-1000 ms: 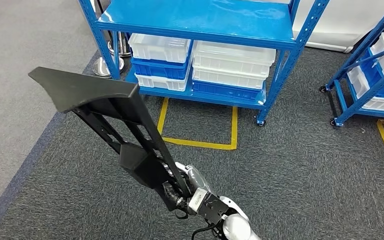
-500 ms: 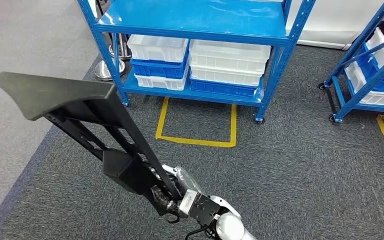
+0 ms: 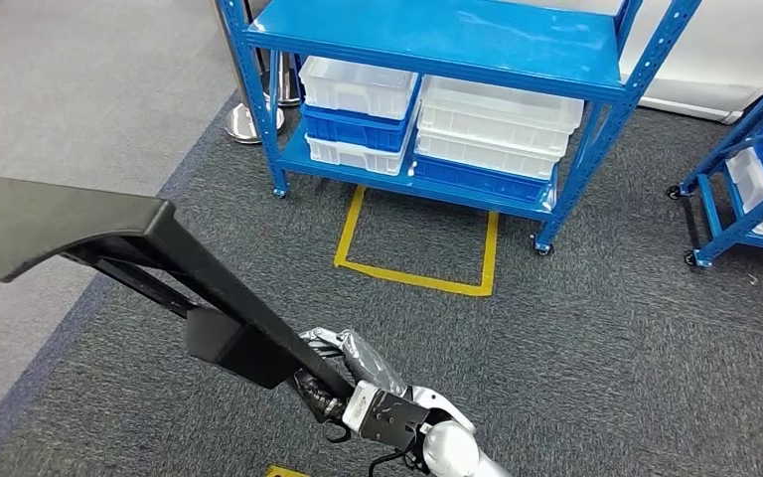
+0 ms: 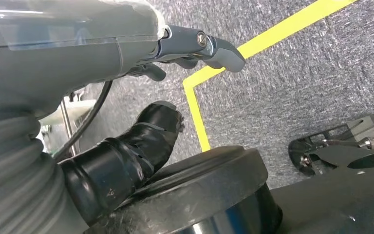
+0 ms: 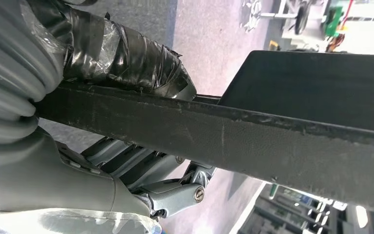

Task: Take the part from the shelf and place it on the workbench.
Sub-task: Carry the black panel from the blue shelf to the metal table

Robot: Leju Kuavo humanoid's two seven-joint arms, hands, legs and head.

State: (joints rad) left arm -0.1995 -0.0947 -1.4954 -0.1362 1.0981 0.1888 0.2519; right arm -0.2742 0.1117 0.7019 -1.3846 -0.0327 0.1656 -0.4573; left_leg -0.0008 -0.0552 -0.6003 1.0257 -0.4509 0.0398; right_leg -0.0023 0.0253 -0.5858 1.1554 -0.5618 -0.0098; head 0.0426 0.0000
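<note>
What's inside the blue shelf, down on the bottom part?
The blue shelf holds stacked white bins and blue bins on its lower level. What is inside the bins cannot be seen, because the stacking and the shelf board above cover them.

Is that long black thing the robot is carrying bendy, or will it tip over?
The black part is probably stiff: it juts out straight with no sag. It likely wants to tip, since the right hand grips only one end and the wide end hangs far out. Its cut-out frame suggests it is fairly light.
</note>
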